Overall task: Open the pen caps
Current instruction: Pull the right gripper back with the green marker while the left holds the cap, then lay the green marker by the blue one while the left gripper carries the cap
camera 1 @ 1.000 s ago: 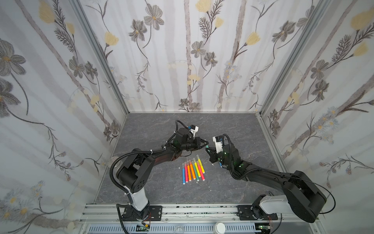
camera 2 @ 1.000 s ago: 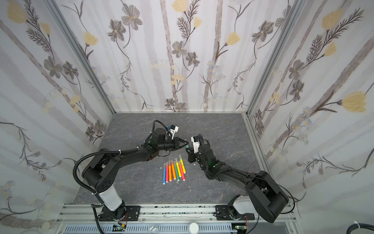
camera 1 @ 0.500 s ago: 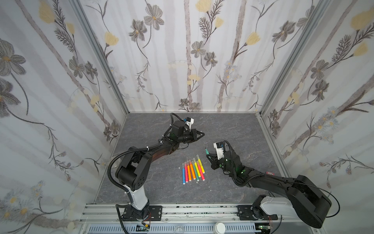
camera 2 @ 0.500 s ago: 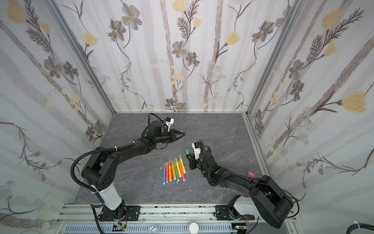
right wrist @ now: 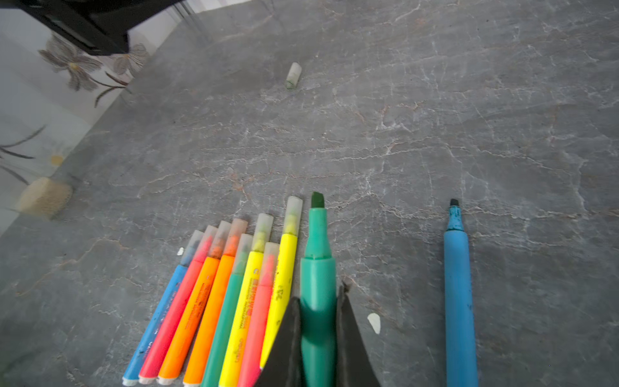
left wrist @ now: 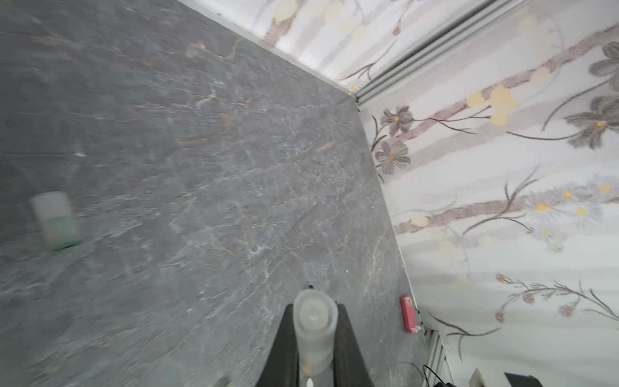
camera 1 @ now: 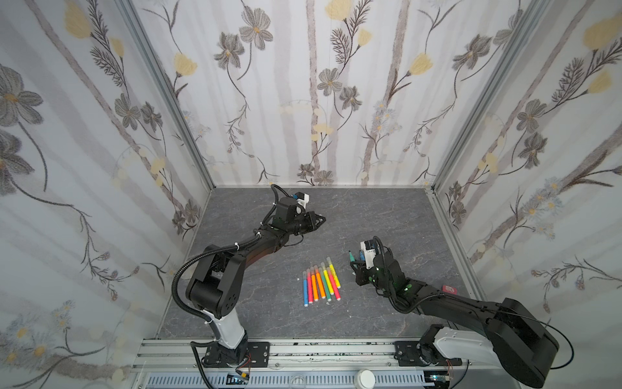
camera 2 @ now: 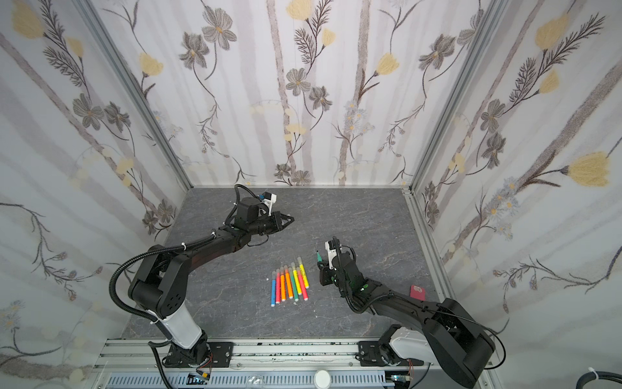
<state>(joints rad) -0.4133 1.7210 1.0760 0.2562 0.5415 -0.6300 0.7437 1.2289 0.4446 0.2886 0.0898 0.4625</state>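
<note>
The left pincer [left wrist: 315,311] clamped a cap [left wrist: 315,335]; right pincer [right wrist: 319,295] clamped a green pen [right wrist: 316,234], capped pens [camera 1: 321,283] at nine o'clock.

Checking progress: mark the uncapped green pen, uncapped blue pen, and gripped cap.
green pen [right wrist: 317,268]: right wrist view, barrel.
blue pen [right wrist: 459,301]: right wrist view, barrel.
gripped cap [left wrist: 315,321]: left wrist view, side wall.

This is a robotics lab test booth. Panels of floral wallpaper [camera 1: 286,84] close in three sides of a small grey stone-look desk [camera 1: 370,215], joined at the far corners by bare aluminium posts [camera 1: 169,97]. Along the desk's near edge runs a slotted metal rail [camera 1: 336,352] with two black robot arms [camera 1: 215,283] [camera 1: 471,310] bolted to it — exposed cables [camera 1: 174,283] loop from their bases.
</note>
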